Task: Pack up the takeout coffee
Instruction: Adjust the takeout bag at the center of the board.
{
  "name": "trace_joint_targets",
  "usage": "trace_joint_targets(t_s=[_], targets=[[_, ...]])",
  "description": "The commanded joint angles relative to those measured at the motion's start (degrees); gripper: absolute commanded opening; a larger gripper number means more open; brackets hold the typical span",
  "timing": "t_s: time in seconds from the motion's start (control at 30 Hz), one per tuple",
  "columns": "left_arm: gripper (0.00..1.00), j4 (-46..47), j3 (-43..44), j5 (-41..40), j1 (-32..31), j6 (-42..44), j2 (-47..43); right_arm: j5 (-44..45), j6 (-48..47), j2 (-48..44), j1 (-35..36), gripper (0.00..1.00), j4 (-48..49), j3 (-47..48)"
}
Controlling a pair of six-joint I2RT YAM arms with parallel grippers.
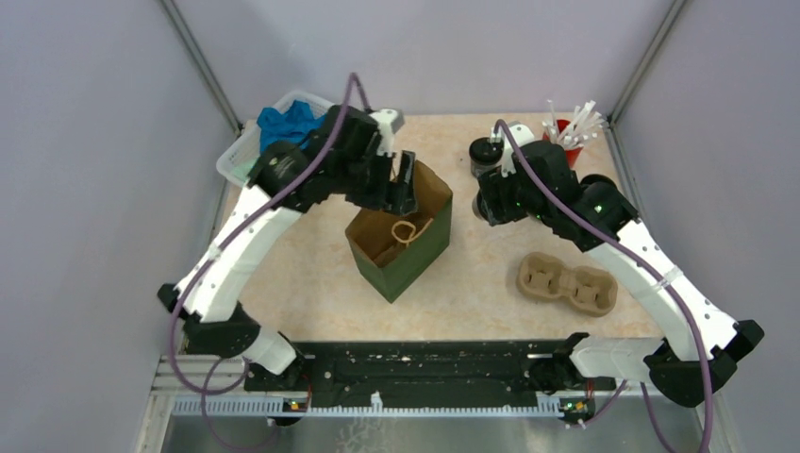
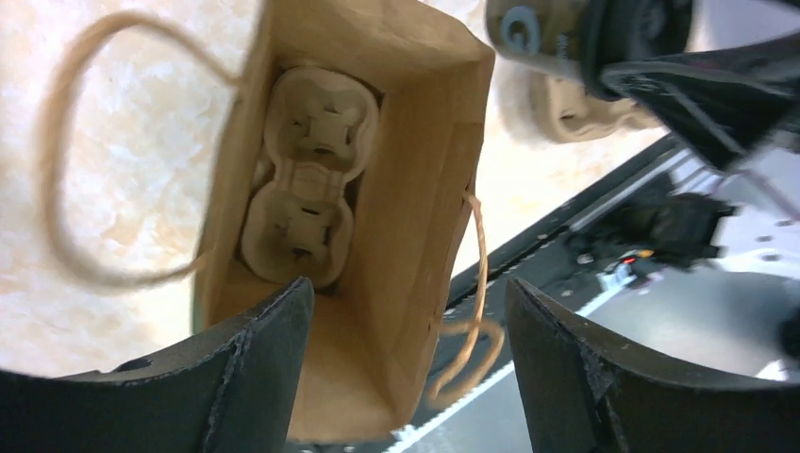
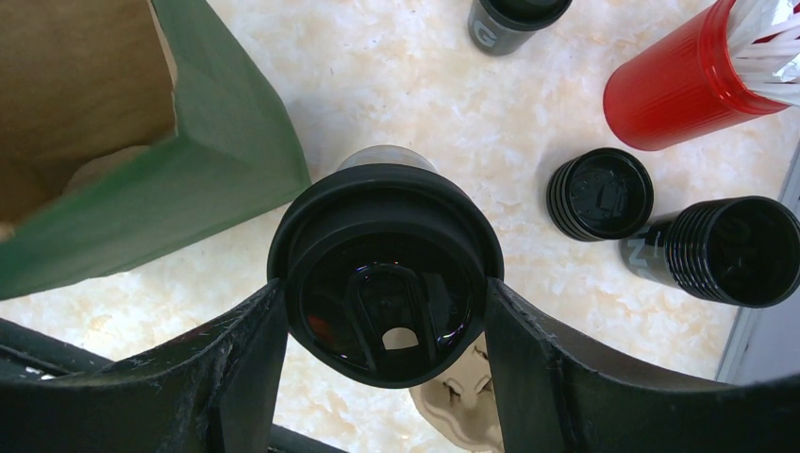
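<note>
**A:** Why are the left jaws at the paper bag (image 1: pixel 401 241)?

**B:** They are open, still moving above its mouth, and as far as I can see they are not pinching it. My guess is they are there to steady the mouth and hold it square. A pulp carrier (image 2: pixel 302 179) lies on the bag's floor, wells up, ready for cups.

**A:** And the coffee?

**B:** The right jaws are closed on one black cup (image 3: pixel 382 274), with a finger on either side of the lid, so it hangs upright. It is just beside the bag's green outer wall, outside the mouth, and looks lifted off the counter (image 1: pixel 472 283). One more stands at the back right, with a short stack of black lids (image 3: pixel 599 193) and a stack of nested black cups, the last two near the red cup of sticks (image 3: pixel 679 90).

**A:** How much room is there to work in?

**B:** Little. The mouth is narrow, the carrier fills the floor, a twine handle (image 1: pixel 410 229) droops across the opening, and the left jaws crowd the space above. I judge the cup has to clear the bag's right edge first, then drop straight into a well. A second carrier (image 1: pixel 566 283) lies on the counter to the right, with bare counter between it and the bag.
</note>
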Motion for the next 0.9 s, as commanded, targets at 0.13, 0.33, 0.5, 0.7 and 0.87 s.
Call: trace_joint_targets(t_s=[0.13,0.33,0.5,0.7,0.87], targets=[[0.74,1.1,-8.3,-3.6,0.0,-30.1,-18.8,-0.8,-0.8,-0.7,-0.6,0.31,1.5,1.4],[0.77,-4.5,-19.9,-8.9,0.0,-49.0,-25.7,-1.2,-0.8,-2.4,-0.5,0.31,2.4,-0.3],[0.85,1.4,-26.1,-12.0,0.0,-49.9,-24.7,-1.3,-0.7,-4.0,-0.5,0.31,2.4,-1.5],[0.74,-1.4,-26.9,-19.1,0.1,-53.7,-20.5,-1.1,-0.9,-5.6,-0.6,0.31,1.7,-1.7],[0.69,-0.8,-27.7,-22.3,0.3,-55.3,-21.4,-1.2,-0.8,-5.9,-0.5,0.31,1.3,-1.5]])
